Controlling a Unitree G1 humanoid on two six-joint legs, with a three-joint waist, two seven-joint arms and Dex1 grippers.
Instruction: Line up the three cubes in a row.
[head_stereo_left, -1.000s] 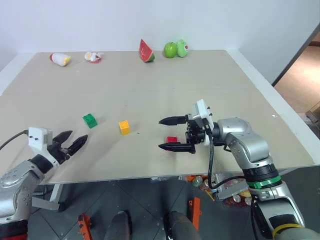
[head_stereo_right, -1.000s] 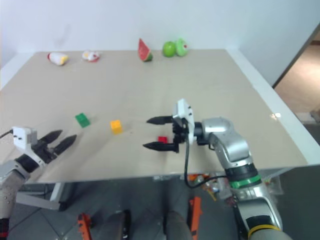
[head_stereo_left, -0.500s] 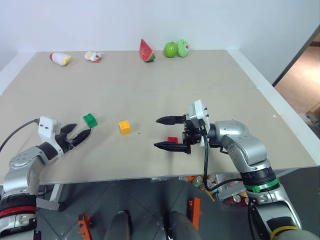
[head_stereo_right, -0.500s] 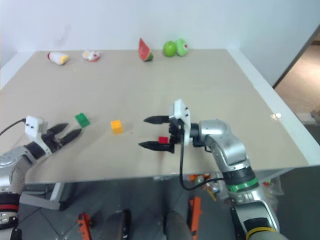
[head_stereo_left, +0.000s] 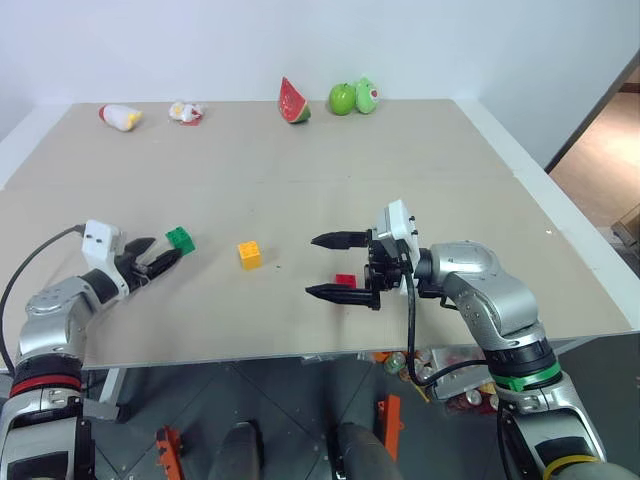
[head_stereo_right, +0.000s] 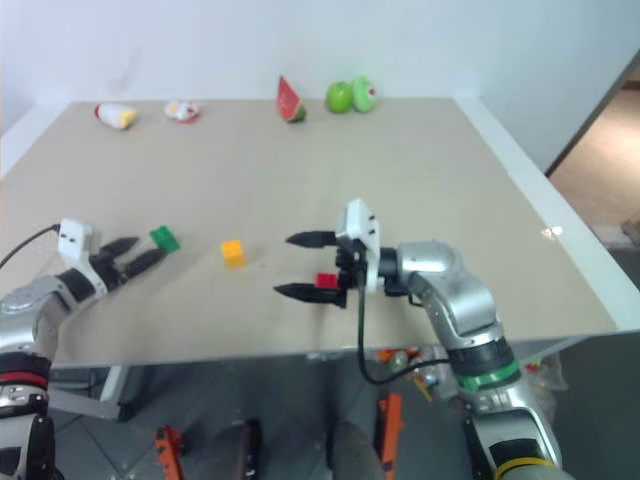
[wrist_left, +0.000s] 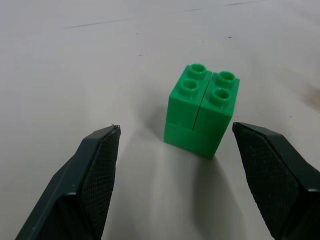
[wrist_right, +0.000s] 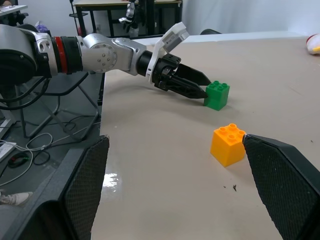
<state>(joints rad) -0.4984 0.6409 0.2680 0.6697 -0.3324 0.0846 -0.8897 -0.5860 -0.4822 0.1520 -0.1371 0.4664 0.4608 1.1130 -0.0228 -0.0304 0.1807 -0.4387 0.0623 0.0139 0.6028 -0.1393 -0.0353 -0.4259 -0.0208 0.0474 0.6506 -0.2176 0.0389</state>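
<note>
Three cubes stand apart on the beige table: green cube (head_stereo_left: 180, 239) at the left, yellow-orange cube (head_stereo_left: 249, 254) in the middle, red cube (head_stereo_left: 345, 281) to the right. My left gripper (head_stereo_left: 160, 256) lies low over the table and is open. The green cube (wrist_left: 202, 110) sits just ahead of its fingertips, in line with the gap and untouched. My right gripper (head_stereo_left: 312, 266) points left, wide open and holding nothing. The red cube shows between its fingers, near the lower one. Its wrist view looks past the yellow-orange cube (wrist_right: 227, 144) to the green cube (wrist_right: 217, 95) and the left gripper (wrist_right: 200, 86).
Along the far edge lie a watermelon slice (head_stereo_left: 292, 102), a green apple (head_stereo_left: 341, 98), another green fruit (head_stereo_left: 366, 94) and two small toys (head_stereo_left: 120, 118) (head_stereo_left: 186, 113). The table's front edge (head_stereo_left: 300, 350) runs just below both grippers.
My left gripper has moved forward from near the front edge until its tips reach the green cube. The right gripper and all three cubes have stayed put.
</note>
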